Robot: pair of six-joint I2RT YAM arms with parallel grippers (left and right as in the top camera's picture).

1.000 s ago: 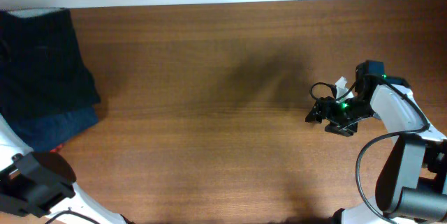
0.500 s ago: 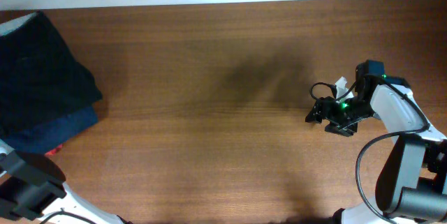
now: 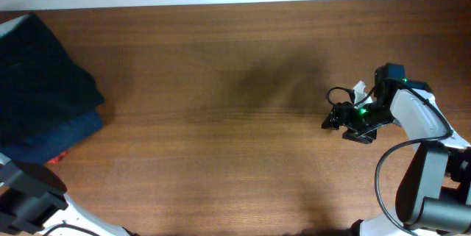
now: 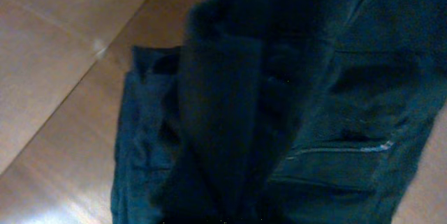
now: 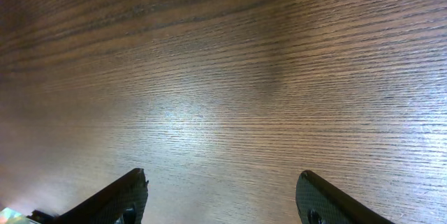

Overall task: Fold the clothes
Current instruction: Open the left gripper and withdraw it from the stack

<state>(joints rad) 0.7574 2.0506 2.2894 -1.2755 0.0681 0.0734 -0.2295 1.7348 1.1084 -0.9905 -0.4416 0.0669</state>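
Observation:
The black shorts (image 3: 40, 67) lie bunched at the table's far left edge, on top of a navy folded garment (image 3: 73, 129). In the left wrist view dark fabric (image 4: 223, 112) fills most of the frame, with folds and a seam. My left gripper's fingers do not show in any view; only the left arm's body (image 3: 29, 192) shows at the bottom left. My right gripper (image 3: 333, 118) is open and empty at the right, far from the clothes. Its fingers (image 5: 223, 196) hover over bare wood.
The brown wooden table (image 3: 235, 155) spans the overhead view. A small red thing (image 3: 57, 158) peeks out below the navy garment. A cable loops beside the right arm (image 3: 412, 115). The floor (image 4: 56, 56) shows at the left of the left wrist view.
The black shorts shifted at the far left: their whitish waistband edge at the top still shows and their outline changed. The left arm's body moved a little. The right arm has not moved.

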